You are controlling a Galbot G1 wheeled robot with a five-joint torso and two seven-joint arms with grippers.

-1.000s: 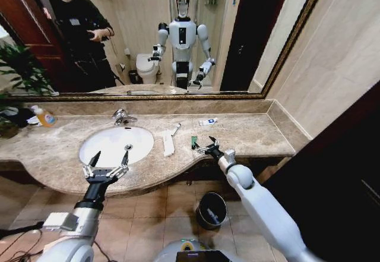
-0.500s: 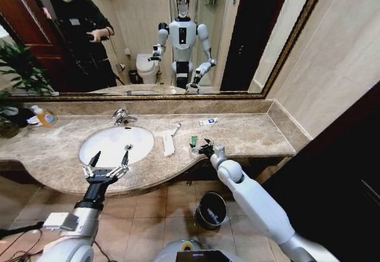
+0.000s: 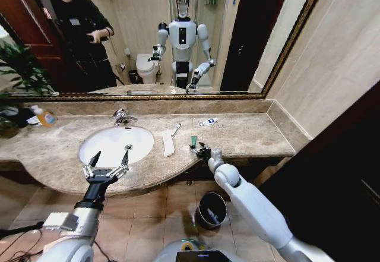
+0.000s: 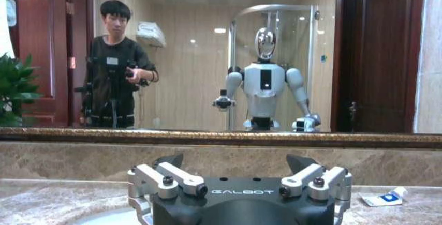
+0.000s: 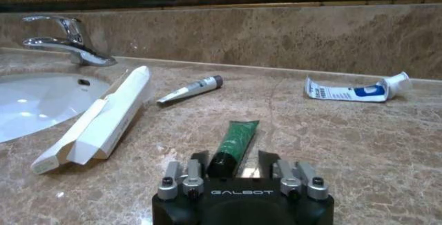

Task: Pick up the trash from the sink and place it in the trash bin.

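Observation:
The dark green tube [image 5: 236, 139] lies on the marble beside the sink [image 3: 113, 143]. My right gripper [image 5: 233, 164] is open, one finger on each side of the tube's black cap end; in the head view the gripper [image 3: 198, 150] sits just in front of the tube [image 3: 193, 140]. A long white packet [image 5: 103, 119] rests at the basin's edge, with a thin white grey-capped tube behind it. A small white blue-printed tube [image 5: 355, 91] lies farther along. My left gripper [image 3: 110, 158] hangs open over the counter's front rim by the sink. The black trash bin [image 3: 212, 210] stands on the floor below.
A chrome faucet [image 3: 122, 117] stands behind the basin. An orange-labelled bottle [image 3: 44, 117] and a dark cloth [image 3: 15, 117] sit at the counter's far left by a plant [image 3: 24, 69]. The mirror [image 3: 178, 36] runs along the back wall.
My right gripper has moved left along the counter's front edge, up to the green tube, and its fingers now stand on either side of it. The left arm has stayed still.

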